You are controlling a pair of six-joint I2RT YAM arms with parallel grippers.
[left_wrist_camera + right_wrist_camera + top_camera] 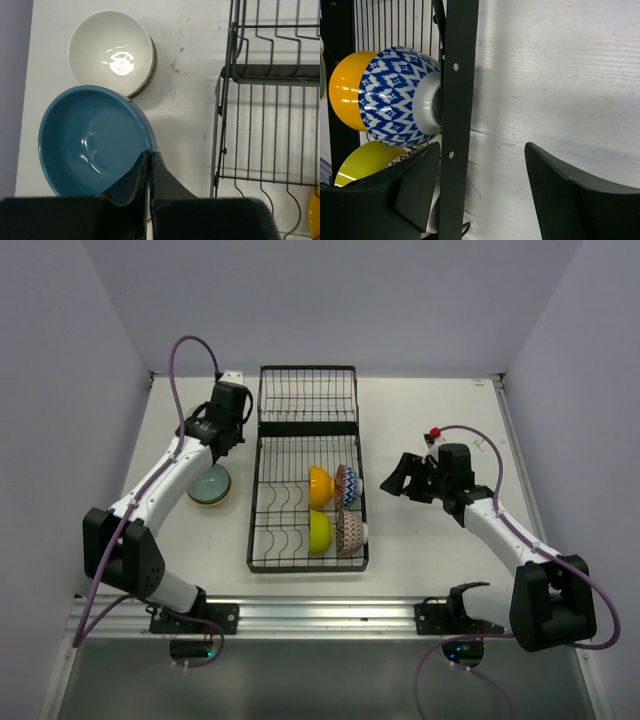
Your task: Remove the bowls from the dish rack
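Presently your left gripper (150, 157) pinches the blue bowl (85, 140) by its rim; that thin hold may slip onto the white bowl (110, 50), upper left. Your right gripper (482, 152) gapes empty.

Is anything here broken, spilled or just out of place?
Nothing looks broken or spilled. Four bowls stand on edge in the dish rack, as dishes normally do. The only blemish is a few small brownish smudges on the table beside the stacked bowls.
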